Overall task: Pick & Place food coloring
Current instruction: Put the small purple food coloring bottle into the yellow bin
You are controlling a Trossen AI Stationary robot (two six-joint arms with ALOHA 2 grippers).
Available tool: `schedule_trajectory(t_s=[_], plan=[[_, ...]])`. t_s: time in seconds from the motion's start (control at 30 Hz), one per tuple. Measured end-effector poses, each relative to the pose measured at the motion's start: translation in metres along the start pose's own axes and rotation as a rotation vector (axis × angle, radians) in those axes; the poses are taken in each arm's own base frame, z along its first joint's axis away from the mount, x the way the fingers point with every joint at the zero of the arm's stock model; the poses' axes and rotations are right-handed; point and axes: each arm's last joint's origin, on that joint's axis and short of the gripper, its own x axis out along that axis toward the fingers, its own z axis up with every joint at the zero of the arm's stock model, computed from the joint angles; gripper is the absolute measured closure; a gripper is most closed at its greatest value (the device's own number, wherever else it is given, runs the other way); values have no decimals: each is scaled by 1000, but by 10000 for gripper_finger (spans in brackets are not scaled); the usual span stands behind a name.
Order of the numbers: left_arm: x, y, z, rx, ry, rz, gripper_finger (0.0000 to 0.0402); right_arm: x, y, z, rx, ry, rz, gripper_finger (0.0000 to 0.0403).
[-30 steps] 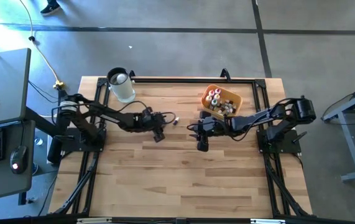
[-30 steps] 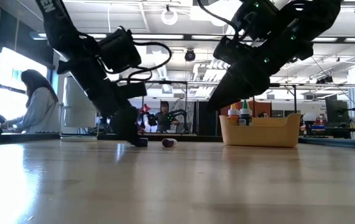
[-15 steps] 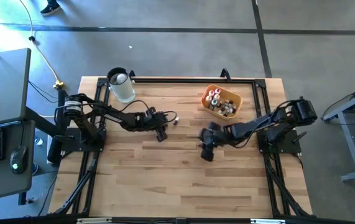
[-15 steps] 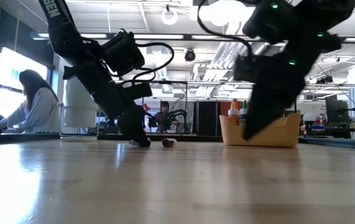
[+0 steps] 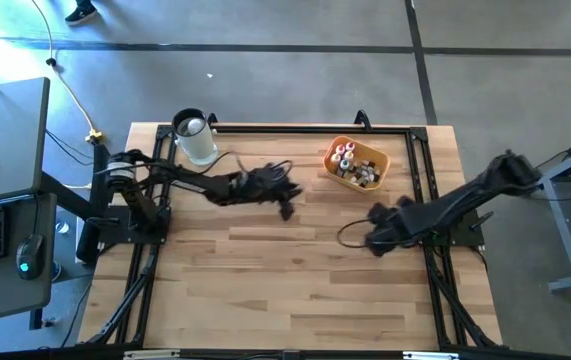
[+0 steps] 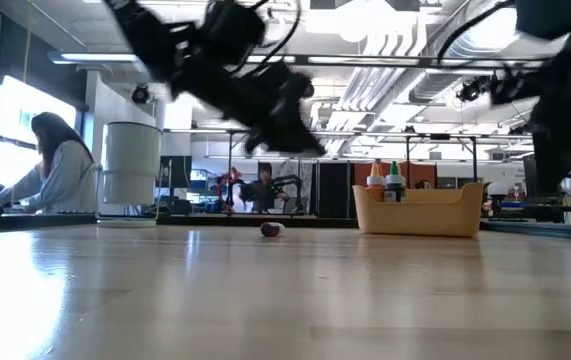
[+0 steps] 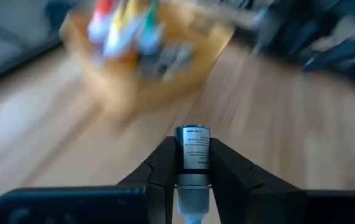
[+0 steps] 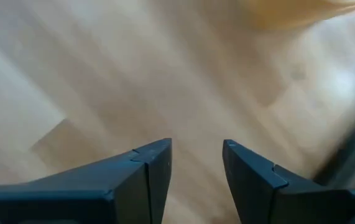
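My left gripper hangs above the table's middle, left of the orange-yellow tray, and is shut on a small dark food coloring vial with a label. The tray holds several bottles with coloured caps. One small reddish vial lies on its side on the table. My right gripper is open and holds nothing. It hovers over bare wood near the table's right edge. My left gripper pinches the vial's labelled body between its two fingers. The vial lies along the fingers, its flat end pointing out past the tips and its pale cap back toward the wrist. In the low view the gripper is well above the table.
A white round canister stands at the table's far left corner. Black frame rails run along the far edge and both sides. A person sits beyond the table on the low view's left.
My left gripper has risen off the table, where it stood a second ago, and has gone toward the tray, now carrying a vial. My right gripper has drawn back toward the table's right and near edges. The reddish vial on the table has stayed put.
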Motion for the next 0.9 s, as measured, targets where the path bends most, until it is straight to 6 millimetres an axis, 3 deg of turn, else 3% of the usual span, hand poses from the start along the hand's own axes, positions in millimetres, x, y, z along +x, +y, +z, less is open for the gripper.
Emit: schedule_trajectory(t_s=[0.17,0.43,0.57,0.73,0.9], plan=[[37,-21,53,84,-100,-51,330,-29,-35,-12,119,-169,-10,265],[126,-44,89,207,-92,52,329,-48,-56,-16,200,-327,130,265],[157,-50,98,262,-79,98,327,-49,-55,-17,187,-322,137,265],[180,-49,98,276,-93,156,309,-48,-54,-18,178,-312,137,265],[187,-40,94,271,-72,176,273,-48,-53,-18,180,-306,145,265]])
